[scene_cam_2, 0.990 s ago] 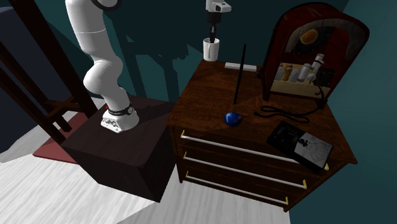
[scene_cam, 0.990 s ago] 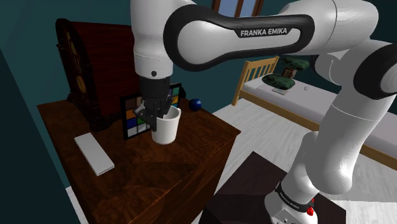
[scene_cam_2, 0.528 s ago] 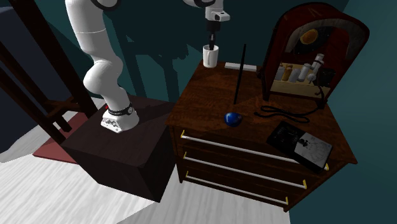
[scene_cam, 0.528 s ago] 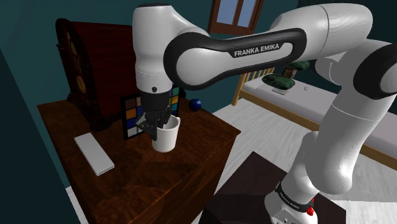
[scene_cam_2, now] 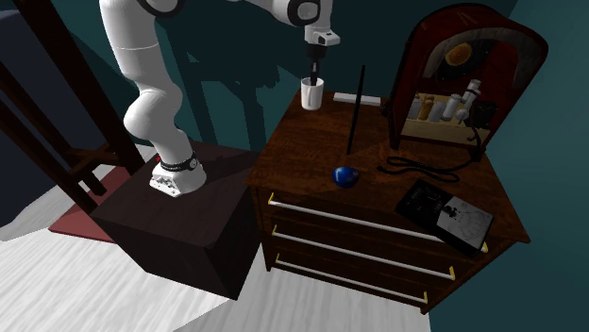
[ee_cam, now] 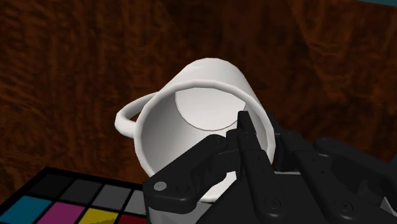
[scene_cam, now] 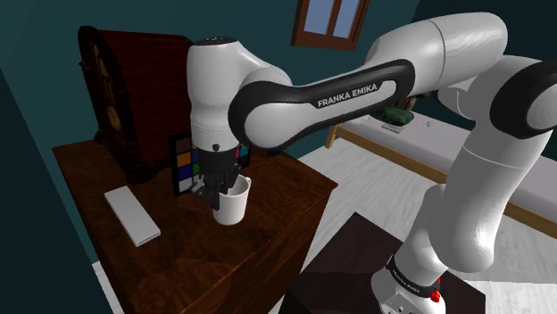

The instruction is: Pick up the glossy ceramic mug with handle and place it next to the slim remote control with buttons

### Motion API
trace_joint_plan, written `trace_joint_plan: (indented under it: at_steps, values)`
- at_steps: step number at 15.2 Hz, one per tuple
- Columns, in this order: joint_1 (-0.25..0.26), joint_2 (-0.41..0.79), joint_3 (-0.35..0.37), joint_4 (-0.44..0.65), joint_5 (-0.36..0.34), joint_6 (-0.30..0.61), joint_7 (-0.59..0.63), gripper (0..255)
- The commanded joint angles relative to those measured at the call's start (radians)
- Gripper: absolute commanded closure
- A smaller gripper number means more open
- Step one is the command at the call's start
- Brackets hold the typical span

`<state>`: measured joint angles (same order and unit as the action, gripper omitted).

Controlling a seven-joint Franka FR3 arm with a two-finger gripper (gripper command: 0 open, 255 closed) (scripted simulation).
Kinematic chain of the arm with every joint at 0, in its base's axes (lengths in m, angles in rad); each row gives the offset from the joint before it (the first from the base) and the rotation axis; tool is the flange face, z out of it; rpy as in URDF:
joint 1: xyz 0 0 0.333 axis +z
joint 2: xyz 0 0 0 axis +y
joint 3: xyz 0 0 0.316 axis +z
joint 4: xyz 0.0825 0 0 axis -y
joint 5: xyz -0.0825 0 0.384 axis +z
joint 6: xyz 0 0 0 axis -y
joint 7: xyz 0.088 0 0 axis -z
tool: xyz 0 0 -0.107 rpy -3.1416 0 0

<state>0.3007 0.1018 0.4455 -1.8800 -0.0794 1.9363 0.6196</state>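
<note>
Clamped on the rim of a glossy white mug (ee_cam: pixel 210 83) are the jaws of the black gripper (ee_cam: pixel 254 127): in the wrist view one finger (ee_cam: pixel 245 130) is seen inside the cup and the other is pressed to the outer wall. The mug's loop handle (ee_cam: pixel 127 114) is turned away from the fingers.

In the shoulder view the gripper (scene_cam: pixel 223 190) is pointed straight down and the mug (scene_cam: pixel 230 207) is held upright, low over a dark wooden chest of drawers (scene_cam: pixel 268 232); whether its base touches the top cannot be told. A slim white remote control (scene_cam: pixel 132 217) is laid flat on the same top, apart from the mug, toward the shoulder view's left. An upright colour chart card (scene_cam: pixel 183 165) is stood just behind the mug.

In the second exterior view the mug (scene_cam_2: pixel 312 95) is placed at the far corner of the chest (scene_cam_2: pixel 311 141), under the gripper (scene_cam_2: pixel 313 77), with the remote (scene_cam_2: pixel 357 98) near it on that view's right. A small blue ball (scene_cam_2: pixel 345 175) is set nearer the front edge.
</note>
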Motion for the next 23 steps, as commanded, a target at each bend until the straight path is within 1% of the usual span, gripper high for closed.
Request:
trace_joint_plan:
  at_steps: [1,4,11,12,17,21,23]
  values:
    - [0.001,0.008,0.000,-0.018,-0.004,0.026,0.004,255]
    - [0.002,0.020,-0.001,-0.044,-0.011,0.062,0.010,255]
    - [0.002,0.020,-0.001,-0.044,-0.011,0.062,0.010,255]
    - [0.002,0.020,-0.001,-0.044,-0.011,0.062,0.010,0]
    - [0.002,0.020,-0.001,-0.044,-0.011,0.062,0.010,0]
    - [0.002,-0.007,0.003,0.054,0.005,-0.060,-0.001,0]
    - [0.002,-0.007,0.003,0.054,0.005,-0.060,-0.001,0]
